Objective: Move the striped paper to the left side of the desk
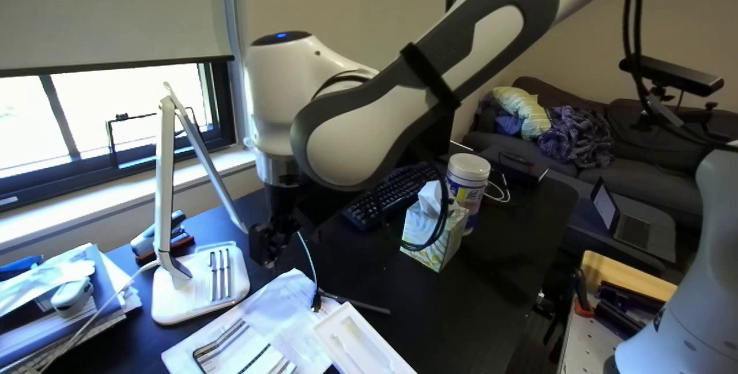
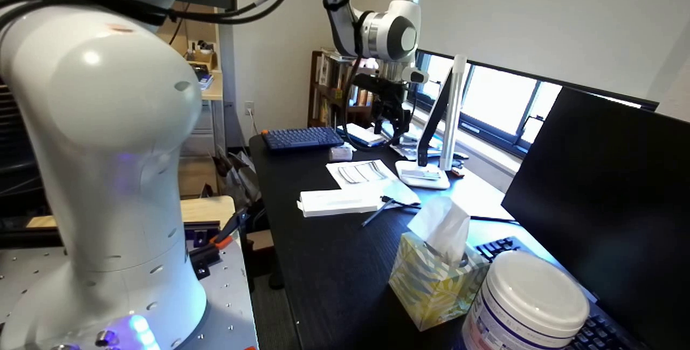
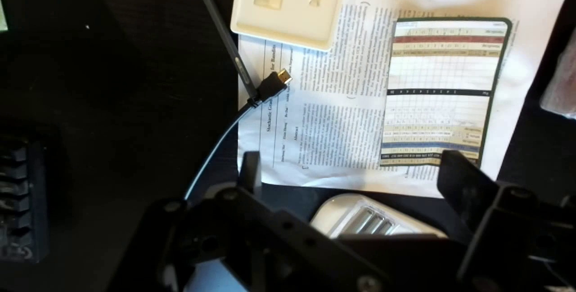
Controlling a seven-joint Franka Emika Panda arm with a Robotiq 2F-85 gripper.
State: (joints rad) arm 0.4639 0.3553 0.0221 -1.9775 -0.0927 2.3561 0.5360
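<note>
On the black desk [image 2: 323,263], the striped paper [image 3: 443,74] lies on printed pages [image 3: 333,148] while from afar I hold my gripper [image 3: 351,157] raised above the surface, its two fingers [image 3: 249,168] spread wide apart. Red, tan, black and blue bands cross the striped paper in the wrist view, a dark green border runs along two of its sides, and the tip of one finger covers a little of its lower edge. A shallow tray [image 3: 288,22] rests over a corner of the same pages; near it sits a gold-tipped plug [image 3: 271,86], just beside the end of a slim dark rod [image 3: 227,44], though I cannot tell whether the two touch. In both exterior views, the arm [image 1: 357,143] reaches over the desk and the gripper hangs near the white lamp [image 1: 165,189], whose base [image 1: 179,305] stands just beside the pages. A tissue box [image 1: 424,230] and a white-lidded tub [image 1: 468,192] stand side by side, with a keyboard [image 1: 403,189] near them. In an exterior view, a dark monitor [image 2: 604,204] stands beyond the tub, and a second keyboard [image 2: 302,138] lies toward the far end of the desk, well apart from the tissue box.
</note>
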